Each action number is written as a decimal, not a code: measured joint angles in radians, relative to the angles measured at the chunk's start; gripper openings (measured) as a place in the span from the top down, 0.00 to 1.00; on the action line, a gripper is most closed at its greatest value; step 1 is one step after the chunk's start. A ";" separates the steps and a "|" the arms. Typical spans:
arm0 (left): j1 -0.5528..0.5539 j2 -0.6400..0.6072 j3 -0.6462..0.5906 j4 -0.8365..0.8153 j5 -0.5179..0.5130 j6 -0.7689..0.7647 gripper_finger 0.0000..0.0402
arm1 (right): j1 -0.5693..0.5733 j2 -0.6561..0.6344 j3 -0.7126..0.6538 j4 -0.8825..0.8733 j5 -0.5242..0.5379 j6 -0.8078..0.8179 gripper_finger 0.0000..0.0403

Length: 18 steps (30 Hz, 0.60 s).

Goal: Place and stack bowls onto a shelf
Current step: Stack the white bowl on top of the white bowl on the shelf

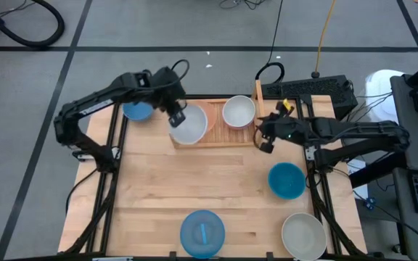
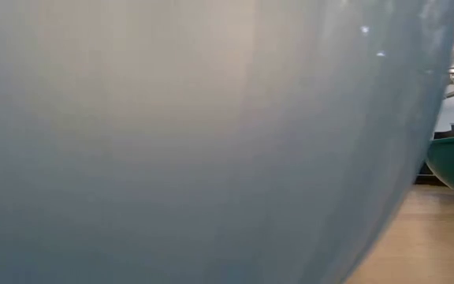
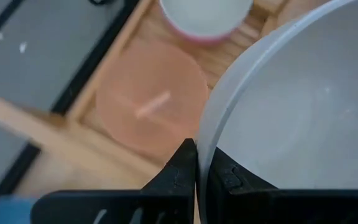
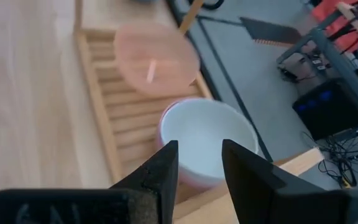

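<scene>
The left pincer (image 1: pixel 178 116) is clamped on the rim of a grey-white bowl (image 1: pixel 189 125), holding it over the shelf's (image 1: pixel 227 136) 9 o'clock end. On the slats lies a peach disc (image 3: pixel 151 99); at the 3 o'clock end sits a white-inside, pink-outside bowl (image 1: pixel 239 112), empty. The right pincer (image 1: pixel 266 135) hangs just beside it, fingers narrowly apart, holding nothing. On the counter (image 1: pixel 194 185): a teal bowl (image 1: pixel 287 180) at 3 o'clock, a light-blue bowl (image 1: pixel 202 232) at 6, a beige bowl (image 1: pixel 303 235) at 5, a blue bowl (image 1: pixel 138 111) at 10.
</scene>
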 joint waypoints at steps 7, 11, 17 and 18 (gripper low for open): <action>0.094 0.100 0.014 0.144 0.025 0.107 0.99 | -0.077 -0.006 0.000 0.177 -0.029 0.015 0.71; 0.108 0.149 0.014 0.267 -0.020 0.085 0.99 | -0.110 0.010 0.000 0.328 -0.031 0.118 0.71; 0.088 0.185 0.014 0.490 -0.158 0.043 0.99 | -0.136 0.063 0.000 0.449 -0.032 0.243 0.71; 0.080 0.190 0.014 0.517 -0.186 0.037 0.99 | -0.138 0.076 0.000 0.464 -0.032 0.257 0.71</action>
